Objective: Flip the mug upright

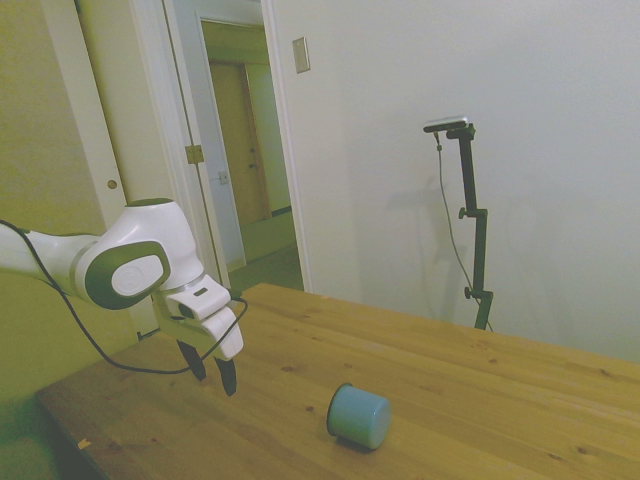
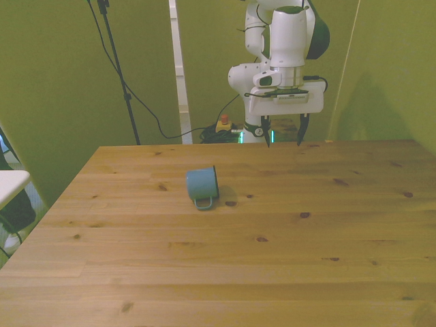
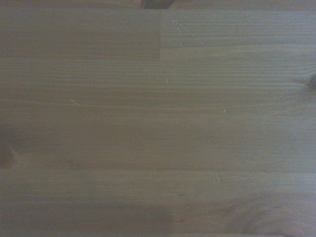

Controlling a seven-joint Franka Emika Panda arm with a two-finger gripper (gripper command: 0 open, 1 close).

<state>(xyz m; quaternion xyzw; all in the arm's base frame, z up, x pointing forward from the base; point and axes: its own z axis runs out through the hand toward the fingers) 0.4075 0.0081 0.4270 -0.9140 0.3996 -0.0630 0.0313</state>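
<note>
The light-blue mug (image 2: pixel 201 185) lies on its side on the wooden table (image 2: pixel 225 272), its handle resting toward the camera in the front view and its dark-rimmed mouth facing the front view's right. In the side view the mug (image 1: pixel 359 416) shows its flat base. My gripper (image 2: pixel 283 137) hangs open above the table's far edge, well apart from the mug and toward the front view's right of it, fingers pointing down with nothing between them. The gripper (image 1: pixel 213 374) is also seen from the side, left of the mug. The wrist view holds only bare wood planks (image 3: pixel 158 118).
A white object (image 2: pixel 10 184) pokes in at the front view's left edge, off the table. Cables and a small red-topped device (image 2: pixel 223 124) lie on the floor behind the table. An open doorway (image 1: pixel 245 150) stands behind the arm in the side view.
</note>
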